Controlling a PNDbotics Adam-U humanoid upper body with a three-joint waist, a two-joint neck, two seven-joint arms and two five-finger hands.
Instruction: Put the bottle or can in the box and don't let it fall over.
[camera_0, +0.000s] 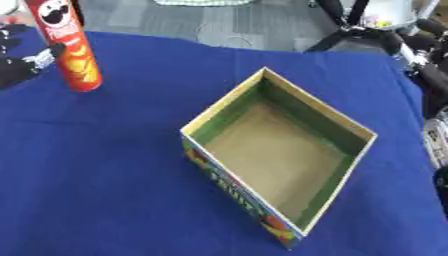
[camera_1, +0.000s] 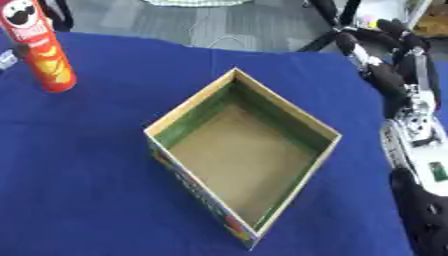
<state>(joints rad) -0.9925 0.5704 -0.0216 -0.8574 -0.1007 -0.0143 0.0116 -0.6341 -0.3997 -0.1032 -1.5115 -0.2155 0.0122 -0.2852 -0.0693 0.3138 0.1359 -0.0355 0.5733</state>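
Observation:
A tall red crisps can (camera_0: 72, 47) stands upright on the blue cloth at the far left. My left hand (camera_0: 19, 64) shows at the left edge just beside it, fingers spread and relaxed, one fingertip (camera_0: 56, 49) at the can's left side. An open cardboard box (camera_0: 224, 100) with green inner walls and a bare brown floor sits in the middle, turned corner-on, with nothing in it. Over at the right edge, my right hand (camera_1: 409, 95) hovers open with its fingers pointing forward, apart from the box.
The blue cloth (camera_0: 105, 170) covers the whole table, with bare room between the can and the box. Beyond the far edge lie grey floor and black stand legs (camera_0: 337, 30).

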